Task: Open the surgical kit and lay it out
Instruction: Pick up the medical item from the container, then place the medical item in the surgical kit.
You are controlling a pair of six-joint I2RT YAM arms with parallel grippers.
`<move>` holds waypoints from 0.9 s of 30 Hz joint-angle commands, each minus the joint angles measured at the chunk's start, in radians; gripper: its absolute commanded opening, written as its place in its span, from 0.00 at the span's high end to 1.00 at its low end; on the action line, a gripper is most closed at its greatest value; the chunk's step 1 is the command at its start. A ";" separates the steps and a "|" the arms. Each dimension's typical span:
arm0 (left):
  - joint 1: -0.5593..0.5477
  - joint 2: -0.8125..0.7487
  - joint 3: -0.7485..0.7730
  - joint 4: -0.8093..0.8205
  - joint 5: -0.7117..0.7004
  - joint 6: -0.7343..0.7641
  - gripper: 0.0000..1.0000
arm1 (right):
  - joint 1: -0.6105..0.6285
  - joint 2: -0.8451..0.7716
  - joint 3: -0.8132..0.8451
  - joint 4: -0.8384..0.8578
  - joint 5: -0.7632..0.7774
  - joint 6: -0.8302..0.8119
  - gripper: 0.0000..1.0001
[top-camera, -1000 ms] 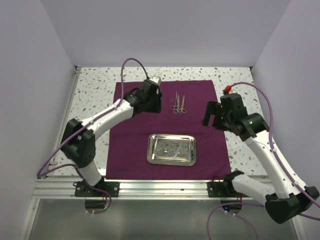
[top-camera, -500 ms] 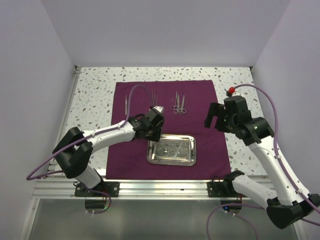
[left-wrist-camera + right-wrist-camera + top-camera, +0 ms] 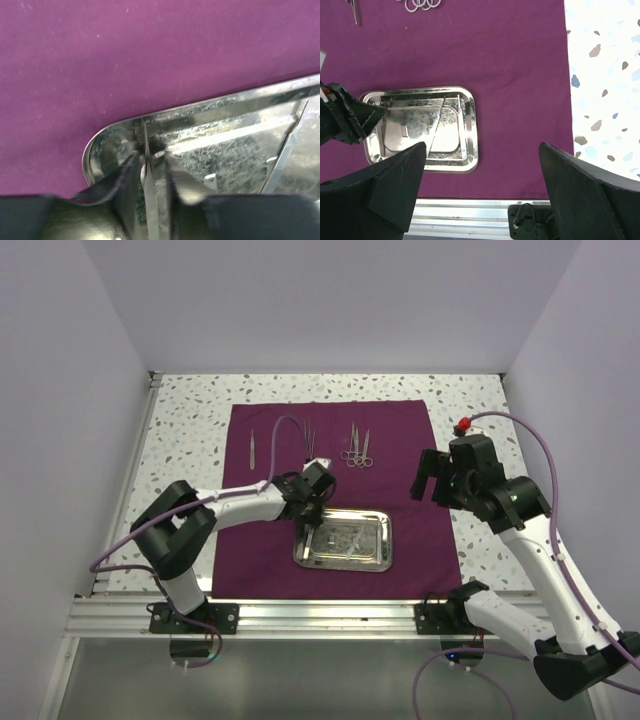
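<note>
While poised low over the far-left corner of the steel tray (image 3: 343, 566), flanks a thin silver instrument (image 3: 148, 210) with the fingers of the left gripper (image 3: 150, 160), narrowly apart. Cannot tell whether pinching it or merely standing either side of it. Holds the right gripper (image 3: 428, 475) aloft over the right side of the purple cloth wrap (image 3: 425, 535), jaws spread wide and grasping nothing. Shows the wrap laid flat on the speckled table (image 3: 190, 410), with the tray on its near half and thin silver pieces (image 3: 438, 117) inside. Shows on the far half three ring-handled instruments (image 3: 357, 448) side by side, slim straight instruments (image 3: 308, 435) just left of them, and single tweezers (image 3: 252, 445) further left.
</note>
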 commanded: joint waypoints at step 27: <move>0.280 0.536 1.081 -0.235 -0.079 0.224 1.00 | -0.002 -0.019 0.031 -0.029 0.026 -0.012 0.02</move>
